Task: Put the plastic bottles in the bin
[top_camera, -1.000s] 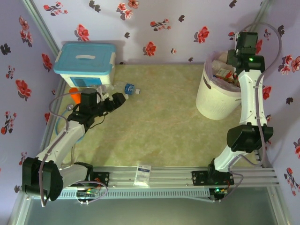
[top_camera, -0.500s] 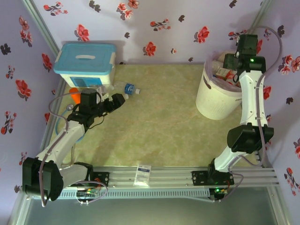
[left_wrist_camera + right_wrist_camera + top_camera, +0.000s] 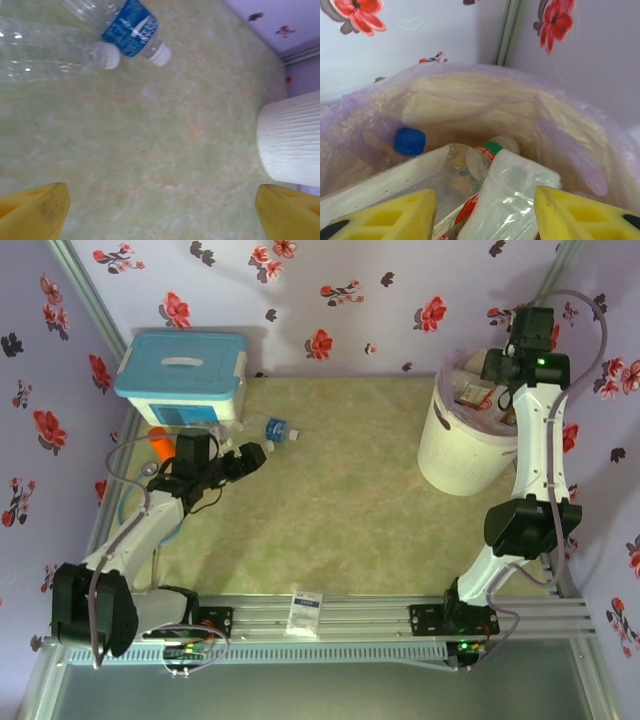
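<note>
Two plastic bottles lie on the table by the white box: one with a blue label (image 3: 131, 27) (image 3: 277, 428) and a clear one (image 3: 45, 47) with a white cap. My left gripper (image 3: 162, 212) (image 3: 255, 452) hovers just short of them, open wide, with bare table between its yellow fingertips (image 3: 32, 210). The bin (image 3: 462, 435) (image 3: 292, 137) stands at the far right. My right gripper (image 3: 485, 215) (image 3: 497, 368) hangs over its mouth, jaws apart. Below it, inside the liner, lie a clear bottle (image 3: 512, 195), a green-labelled one (image 3: 492, 150) and a blue cap (image 3: 410, 141).
A white box with a light-blue lid (image 3: 180, 375) sits at the back left, right behind the bottles. An orange cylinder (image 3: 158, 445) lies beside my left arm. A white card (image 3: 306, 612) rests on the front rail. Flowered walls close the table in.
My left gripper has hardly moved. My right wrist has turned slightly over the bin.
</note>
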